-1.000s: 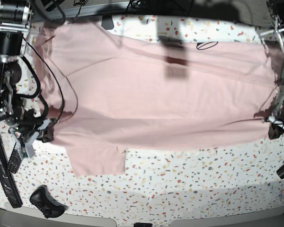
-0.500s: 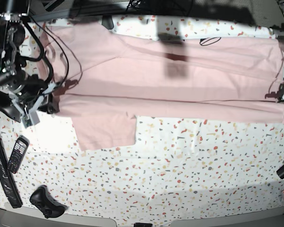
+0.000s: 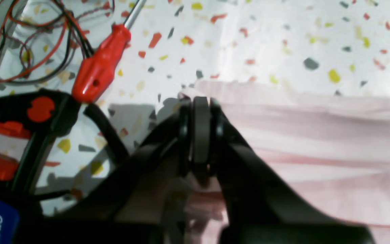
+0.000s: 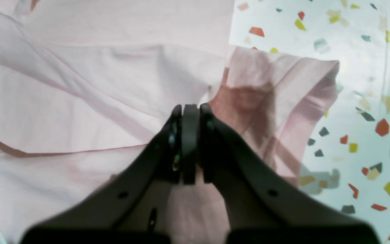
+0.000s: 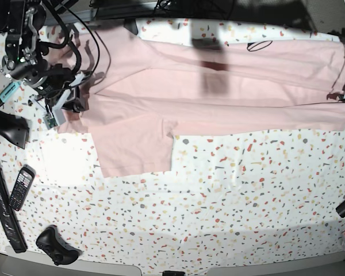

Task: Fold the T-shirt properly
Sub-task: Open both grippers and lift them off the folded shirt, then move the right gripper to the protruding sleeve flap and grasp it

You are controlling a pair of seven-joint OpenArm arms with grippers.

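Base view: pink T-shirt lengthwise-folded

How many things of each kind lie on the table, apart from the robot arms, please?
T-shirt: 1
Mobile phone: 1
Game controller: 1
Red-handled screwdriver: 1
Bundle of red and black wires: 1
Other things: several
Total: more than 5
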